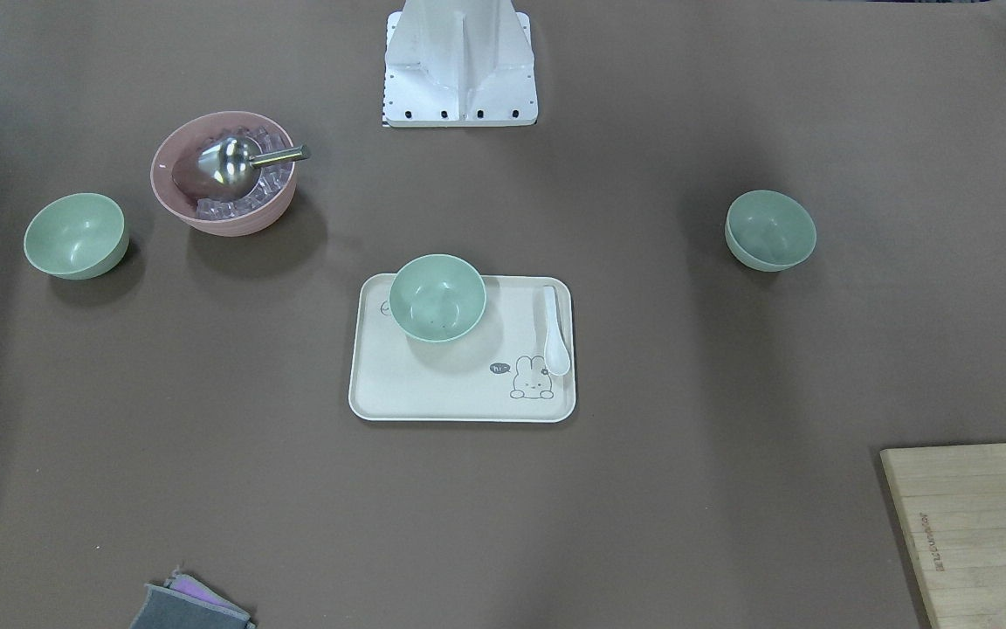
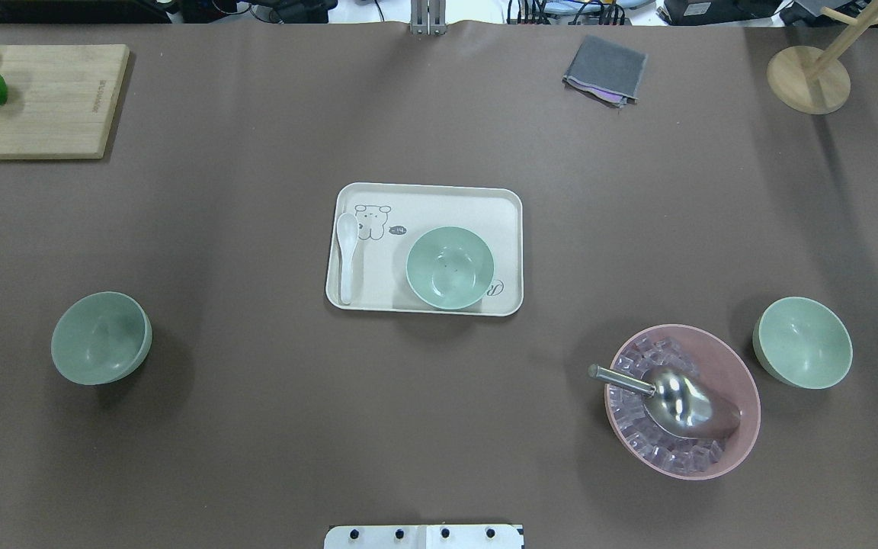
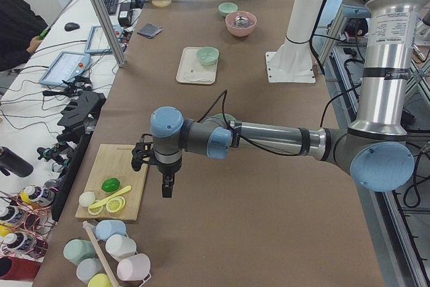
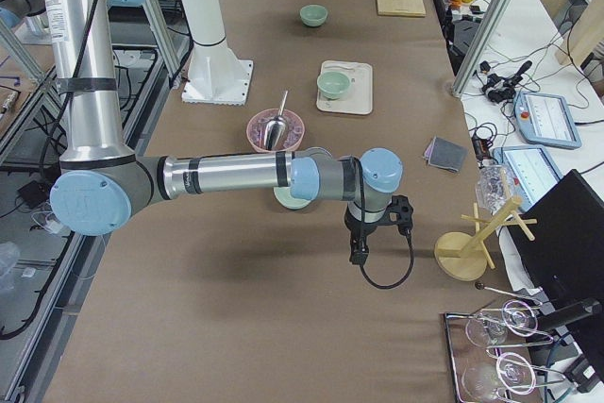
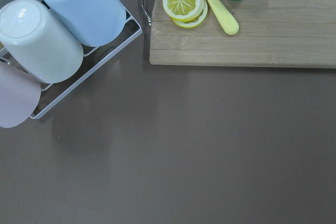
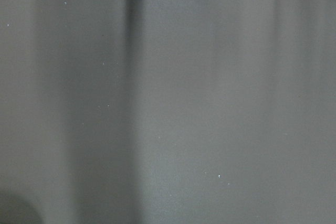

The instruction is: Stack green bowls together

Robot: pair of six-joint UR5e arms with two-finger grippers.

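Note:
Three pale green bowls stand apart on the brown table. One bowl [image 2: 101, 338] is on the robot's left side, on the right in the front view [image 1: 770, 230]. One bowl [image 2: 450, 268] sits on the cream tray [image 2: 427, 194] in the middle. One bowl [image 2: 802, 342] is on the robot's right, beside the pink bowl [image 2: 746, 381]. The left gripper [image 3: 166, 186] hangs above the table near the cutting board, far from the bowls. The right gripper [image 4: 357, 250] hangs over bare table near the wooden stand. Both show only in the side views, so I cannot tell if they are open or shut.
The pink bowl holds ice cubes and a metal scoop [image 2: 679, 404]. A white spoon [image 2: 346, 255] lies on the tray. A cutting board [image 2: 50, 103] with lime and lemon, a grey cloth [image 2: 605, 70], a wooden stand [image 2: 809, 78] and a cup rack [image 5: 58, 35] sit at the table's edges.

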